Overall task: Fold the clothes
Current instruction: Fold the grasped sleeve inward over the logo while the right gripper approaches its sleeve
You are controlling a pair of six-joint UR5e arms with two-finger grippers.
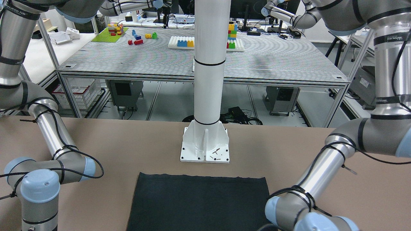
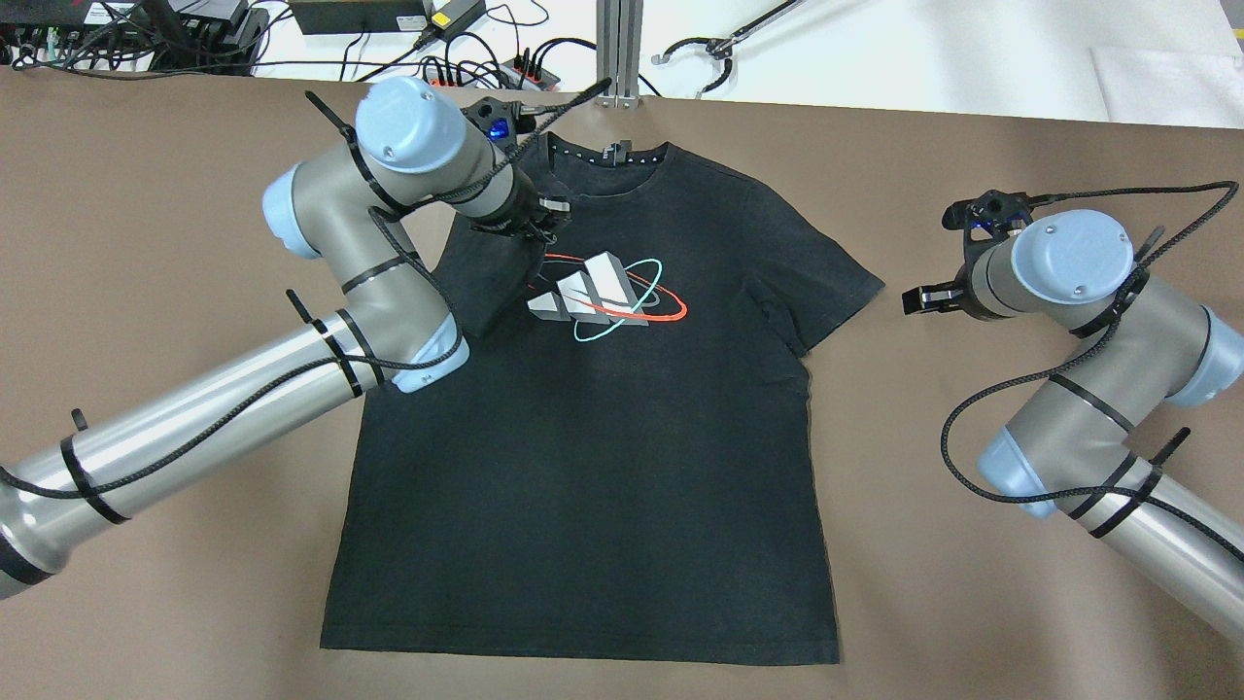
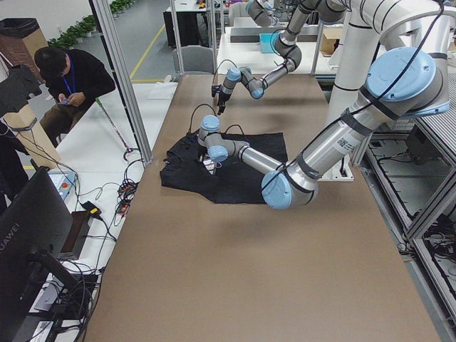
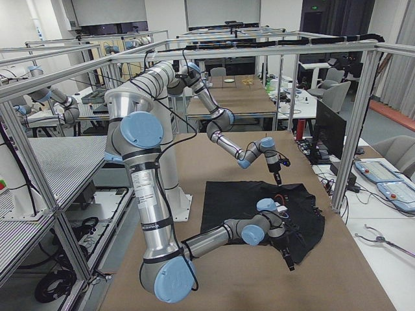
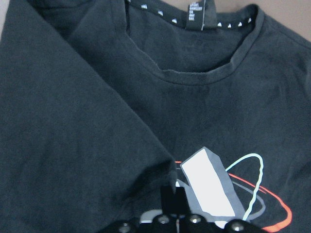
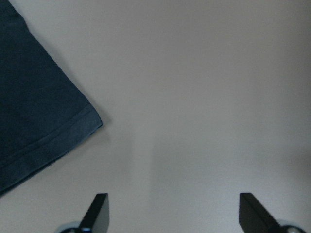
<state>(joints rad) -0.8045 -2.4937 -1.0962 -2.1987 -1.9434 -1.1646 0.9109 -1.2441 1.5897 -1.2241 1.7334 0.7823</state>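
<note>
Right gripper (image 6: 172,213) is found open; the right sleeve (image 6: 43,116) lies just outside one finger. Left gripper (image 2: 537,241) is clamped on the folded-in left sleeve (image 2: 484,277).

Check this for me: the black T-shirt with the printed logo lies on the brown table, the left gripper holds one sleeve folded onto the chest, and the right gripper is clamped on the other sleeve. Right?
Not quite. The right gripper is open and holds nothing. It hangs over the bare brown table beside the other sleeve, as the right wrist view shows. The rest stands.
</note>
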